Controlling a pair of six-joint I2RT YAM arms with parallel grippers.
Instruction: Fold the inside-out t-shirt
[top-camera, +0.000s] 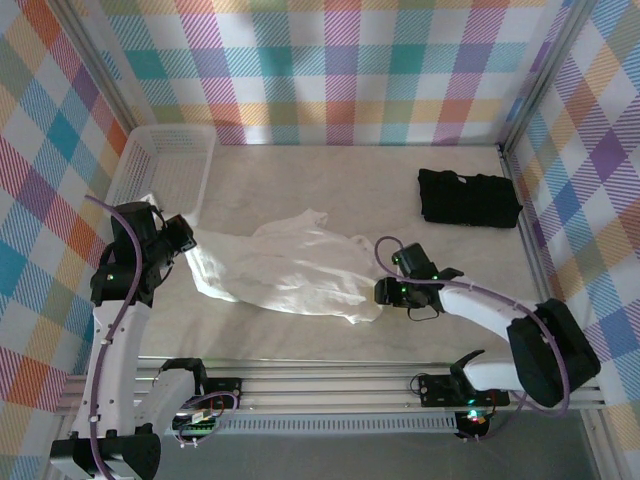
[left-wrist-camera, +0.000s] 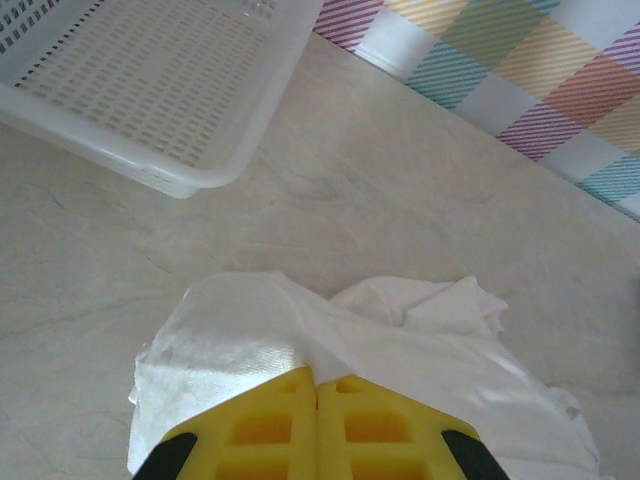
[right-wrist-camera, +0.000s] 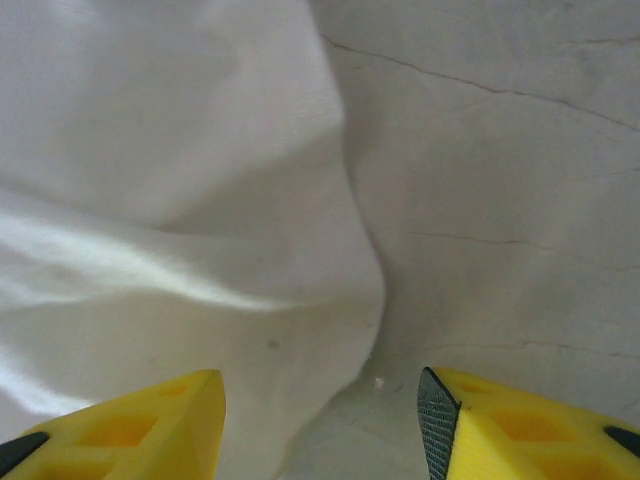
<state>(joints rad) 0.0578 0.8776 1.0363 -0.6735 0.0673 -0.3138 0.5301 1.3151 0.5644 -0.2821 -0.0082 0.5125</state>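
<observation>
Your left gripper (left-wrist-camera: 318, 378) is clamped on the thin, crumpled white t-shirt (top-camera: 300, 265). Your right gripper (right-wrist-camera: 320, 385) stands wide and empty, with the shirt's edge between its fingers. A shallow close could miss it.

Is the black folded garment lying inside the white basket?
No, the black folded garment lies on the table at the far right, while the white basket stands at the far left.

Left arm (top-camera: 122, 345) and right arm (top-camera: 485, 310): white tubular links, black joint housings, a purple cable (top-camera: 100, 203) along each; pincer fingers (left-wrist-camera: 265, 428) yellow, lattice-moulded, black-tipped.
</observation>
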